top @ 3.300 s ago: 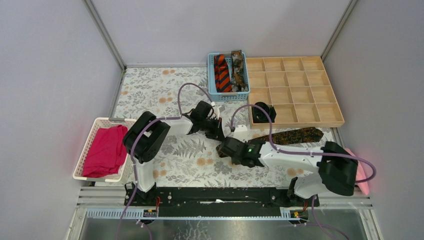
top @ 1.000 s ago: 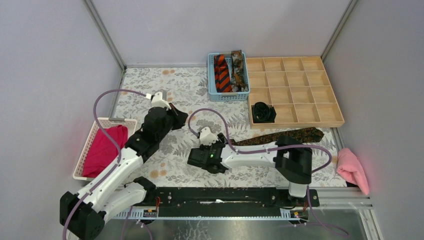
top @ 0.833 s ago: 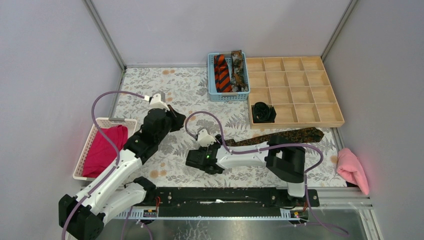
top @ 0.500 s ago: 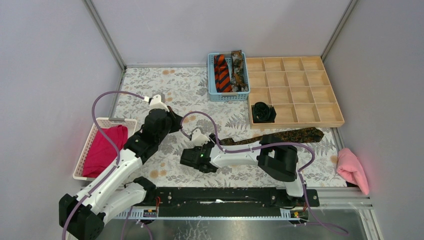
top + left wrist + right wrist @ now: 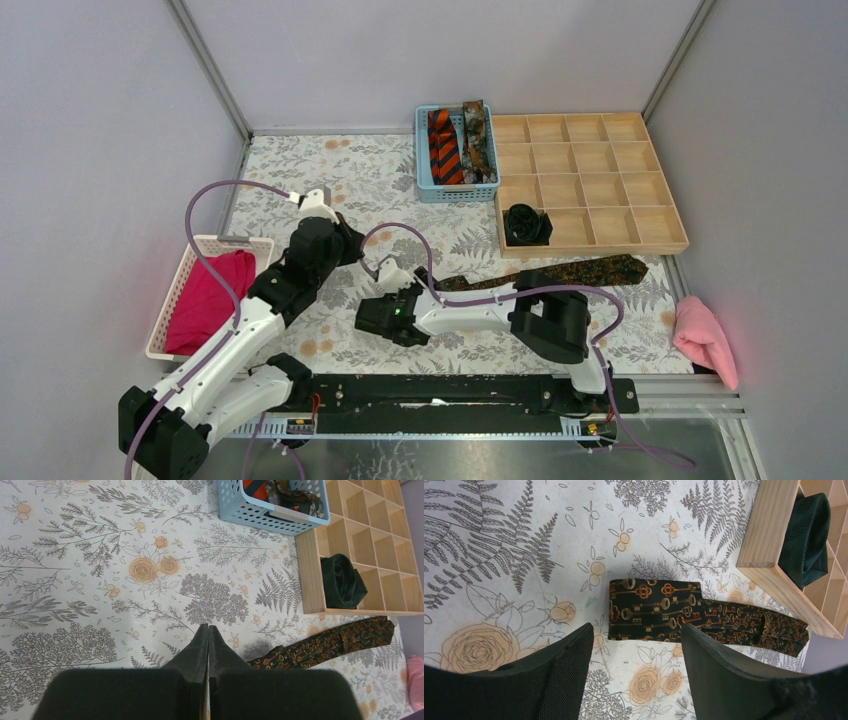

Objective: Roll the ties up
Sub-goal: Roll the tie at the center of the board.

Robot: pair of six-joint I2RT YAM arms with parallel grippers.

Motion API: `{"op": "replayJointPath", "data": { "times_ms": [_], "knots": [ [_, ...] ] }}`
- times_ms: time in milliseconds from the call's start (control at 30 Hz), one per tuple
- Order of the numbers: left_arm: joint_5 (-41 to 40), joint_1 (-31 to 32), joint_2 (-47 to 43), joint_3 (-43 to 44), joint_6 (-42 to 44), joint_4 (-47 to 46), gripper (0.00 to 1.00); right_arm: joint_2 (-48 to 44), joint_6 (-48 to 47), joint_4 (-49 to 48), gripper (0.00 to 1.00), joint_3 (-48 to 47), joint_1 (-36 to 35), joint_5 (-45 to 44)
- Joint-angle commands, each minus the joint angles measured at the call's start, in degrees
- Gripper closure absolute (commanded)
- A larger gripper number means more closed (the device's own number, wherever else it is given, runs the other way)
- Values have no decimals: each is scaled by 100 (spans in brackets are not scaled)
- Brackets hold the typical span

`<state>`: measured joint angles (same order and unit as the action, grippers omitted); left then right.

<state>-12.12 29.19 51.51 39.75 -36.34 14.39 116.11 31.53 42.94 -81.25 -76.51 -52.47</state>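
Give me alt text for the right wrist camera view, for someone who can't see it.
A dark tie patterned with gold keys lies flat on a floral tablecloth, its near end just ahead of the right arm's open fingers. At upper right, a wooden tray holds a rolled dark tie in its corner compartment.

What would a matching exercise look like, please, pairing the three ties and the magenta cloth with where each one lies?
Things:
1. black tie
2. striped tie
3. brown patterned tie
4. magenta cloth

Places:
A. in the white basket
B. stretched out on the table
C. coiled in a wooden tray compartment
D. in the blue basket

Pairs: 1-C, 2-D, 3-B, 4-A
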Motion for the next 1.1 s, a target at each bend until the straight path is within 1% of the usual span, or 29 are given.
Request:
{"op": "replayJointPath", "data": {
  "times_ms": [0, 200, 433, 533, 667, 733, 867, 1067],
  "knots": [
    [-43, 8, 78, 27, 70, -60, 100, 278, -261, -172, 28, -288, -131, -244],
    [-83, 7, 74, 54, 116, -28, 100, 385, -319, -362, 28, -53, 177, -109],
    [-76, 8, 94, 64, 145, -57, 100, 363, -156, -466, 30, 195, 318, 17],
    [-75, 8, 115, 77, 154, -54, 100, 383, -62, -456, 36, 305, 531, 324],
    [-68, 8, 154, 110, 175, -65, 100, 286, -74, -769, 46, 564, 668, 762],
    [-66, 8, 202, 134, 179, -72, 100, 249, -50, -820, 49, 609, 686, 843],
    [-29, 8, 299, 134, 162, -202, 100, 180, 100, -745, 60, 561, 706, 948],
    [233, 5, 693, 195, 150, -644, 100, -291, 366, -824, 66, 644, 742, 1014]
  ]
}}
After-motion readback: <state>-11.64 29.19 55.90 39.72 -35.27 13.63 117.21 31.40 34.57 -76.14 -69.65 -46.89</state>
